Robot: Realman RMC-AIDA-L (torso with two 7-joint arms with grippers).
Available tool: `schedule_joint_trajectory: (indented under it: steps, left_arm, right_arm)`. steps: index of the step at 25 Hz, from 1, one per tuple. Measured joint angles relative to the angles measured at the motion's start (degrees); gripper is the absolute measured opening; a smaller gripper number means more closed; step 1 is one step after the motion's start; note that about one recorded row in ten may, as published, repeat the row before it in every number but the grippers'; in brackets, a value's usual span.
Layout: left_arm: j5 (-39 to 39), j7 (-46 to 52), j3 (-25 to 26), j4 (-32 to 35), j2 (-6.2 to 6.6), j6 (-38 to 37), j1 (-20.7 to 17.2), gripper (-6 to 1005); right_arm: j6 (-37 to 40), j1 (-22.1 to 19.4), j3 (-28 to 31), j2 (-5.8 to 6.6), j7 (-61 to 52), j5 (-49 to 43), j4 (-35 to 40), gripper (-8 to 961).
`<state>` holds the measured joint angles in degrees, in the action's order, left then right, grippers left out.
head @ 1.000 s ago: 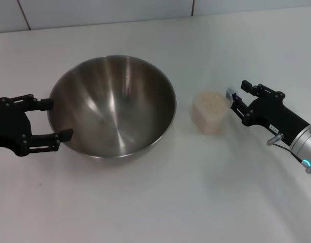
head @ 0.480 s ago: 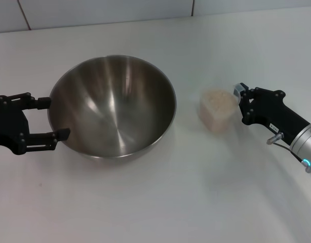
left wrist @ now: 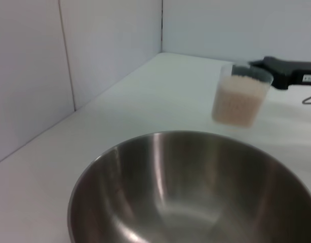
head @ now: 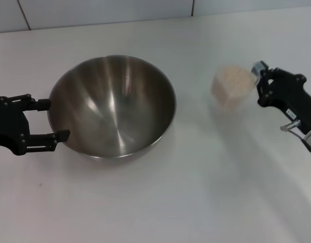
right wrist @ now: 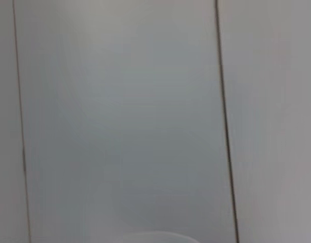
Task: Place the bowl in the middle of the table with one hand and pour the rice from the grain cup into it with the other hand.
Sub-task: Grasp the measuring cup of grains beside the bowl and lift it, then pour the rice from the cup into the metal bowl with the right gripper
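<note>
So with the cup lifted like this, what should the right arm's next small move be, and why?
Probably carry the grain cup sideways toward the bowl before tipping it. The right pincer holds it raised and upright, full of rice, well off to the side of the rim, so tipping now would spill onto the table. The left pincer sits open at the bowl's edge.

The grain cup (left wrist: 240, 100) of rice (left wrist: 237, 104) hangs beyond the bowl (left wrist: 196, 192).
</note>
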<state>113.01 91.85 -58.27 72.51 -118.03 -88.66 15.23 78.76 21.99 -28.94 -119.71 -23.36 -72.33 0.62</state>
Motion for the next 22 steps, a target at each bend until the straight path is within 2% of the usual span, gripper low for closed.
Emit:
schedule_joint_trajectory:
  steps: [4, 9, 14, 17, 21, 22]
  left_arm:
    - [0.11, 0.17, 0.0, 0.17, 0.0, 0.06, 0.09, 834]
    - [0.18, 0.31, 0.01, 0.71, 0.0, -0.04, 0.28, 834]
    - [0.8, 0.59, 0.01, 0.71, 0.0, -0.05, 0.58, 834]
    - [1.1, 0.84, 0.01, 0.71, 0.0, -0.05, 0.66, 834]
    - [1.77, 1.41, 0.01, 0.93, 0.0, -0.22, 0.74, 834]
    - [1.77, 1.48, 0.01, 1.05, 0.0, -0.23, 0.76, 834]
  right_arm:
    - [5.32, 0.95, 2.35, 0.01, 1.23, 0.0, 0.02, 11]
    - [13.23, 5.77, 4.24, 0.01, 12.89, -0.01, -3.73, 12]
    - [13.89, 13.39, 4.0, 0.01, 31.7, -0.4, -10.2, 12]
    - [12.09, 16.98, 3.69, -0.06, 47.74, -0.68, -15.05, 12]
    - [7.76, 19.58, 5.09, -0.15, 71.58, -3.11, -20.69, 12]
    - [7.76, 19.58, 5.09, -0.15, 71.58, -3.11, -20.69, 12]
